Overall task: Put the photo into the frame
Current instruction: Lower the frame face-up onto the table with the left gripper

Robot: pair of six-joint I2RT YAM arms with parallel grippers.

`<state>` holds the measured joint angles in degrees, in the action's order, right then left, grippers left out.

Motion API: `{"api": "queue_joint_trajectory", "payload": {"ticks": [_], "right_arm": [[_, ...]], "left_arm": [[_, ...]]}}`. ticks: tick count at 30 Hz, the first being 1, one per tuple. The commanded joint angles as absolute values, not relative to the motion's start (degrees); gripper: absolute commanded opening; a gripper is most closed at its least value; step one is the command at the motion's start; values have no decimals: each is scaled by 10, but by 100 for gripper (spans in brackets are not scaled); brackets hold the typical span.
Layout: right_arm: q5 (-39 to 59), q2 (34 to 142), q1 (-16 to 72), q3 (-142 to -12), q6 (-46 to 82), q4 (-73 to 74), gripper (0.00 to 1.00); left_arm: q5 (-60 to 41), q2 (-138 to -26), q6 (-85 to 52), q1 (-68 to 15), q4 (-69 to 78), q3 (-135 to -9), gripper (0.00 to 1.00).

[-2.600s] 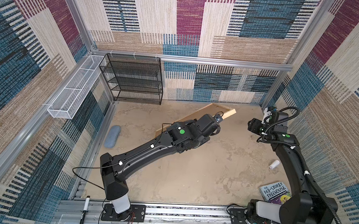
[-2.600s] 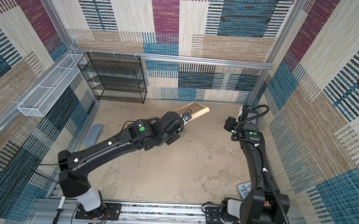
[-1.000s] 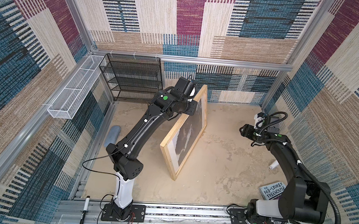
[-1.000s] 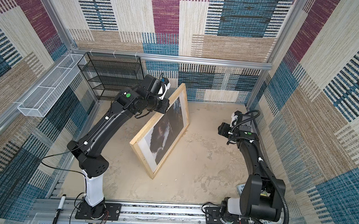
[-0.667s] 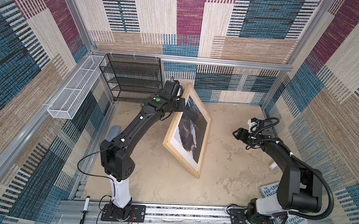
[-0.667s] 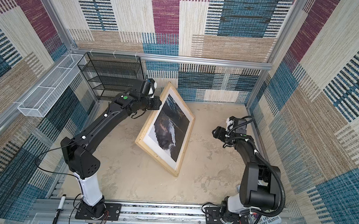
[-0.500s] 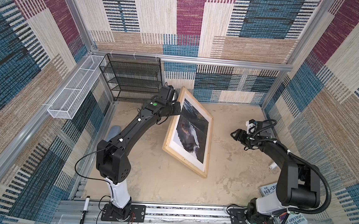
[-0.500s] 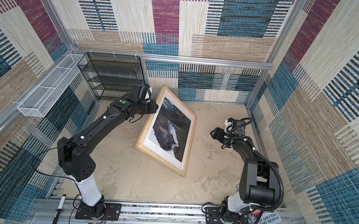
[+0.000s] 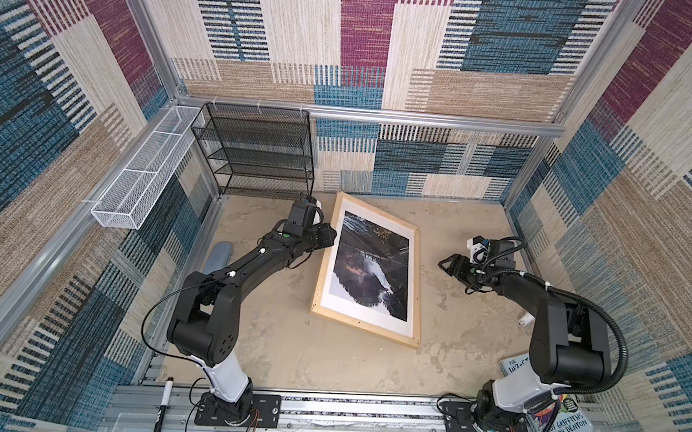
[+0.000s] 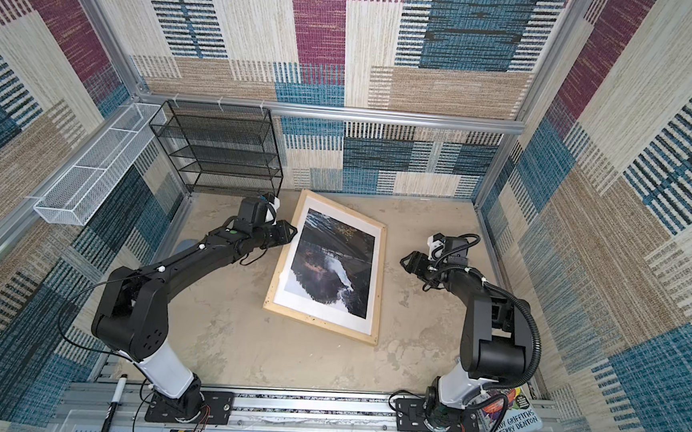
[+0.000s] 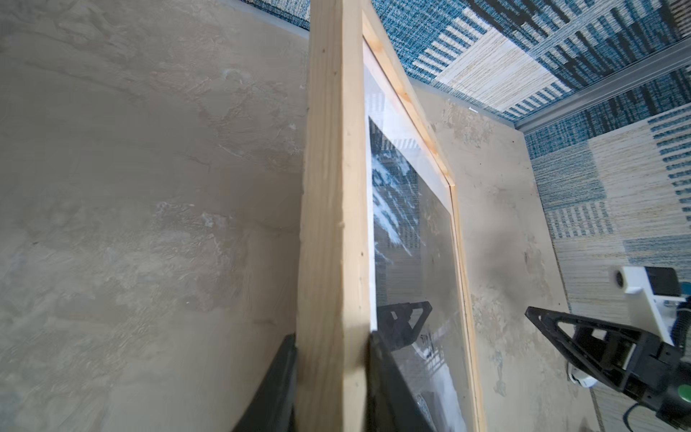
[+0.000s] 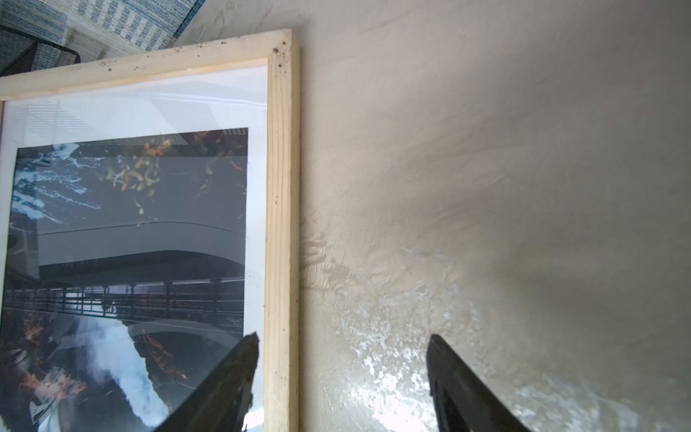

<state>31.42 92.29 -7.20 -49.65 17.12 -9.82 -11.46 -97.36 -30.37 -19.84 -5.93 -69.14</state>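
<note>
The frame of pale wood lies face up mid-table in both top views, with the photo, a dark waterfall scene with a white border, inside it. My left gripper is shut on the frame's left strip and holds that side a little off the table. The far side rests on the table. My right gripper hangs open just right of the frame and touches nothing. In the right wrist view the frame's strip shows between its open fingers.
A black wire shelf stands at the back left and a white wire basket hangs on the left wall. A grey-blue object lies by the left wall. Books and a small white item sit front right.
The left gripper has swung the frame down from standing on edge to nearly flat, face up. The right gripper has come in towards the frame's right side.
</note>
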Motion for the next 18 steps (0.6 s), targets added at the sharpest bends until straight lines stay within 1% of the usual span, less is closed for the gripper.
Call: {"api": "queue_joint_trajectory", "payload": {"ticks": [1,8,18], "right_arm": [[328,926,-72,-494,176,-77,73],[333,929,-66,-490,175,-74,73],[322,944,-38,-490,180,-67,74]], "left_arm": [[-133,-982,-265,-193,-22,-678,31],[-175,-1007,-261,-186,32,-658,33],[-188,-1035,-276,-168,105,-620,41]]}}
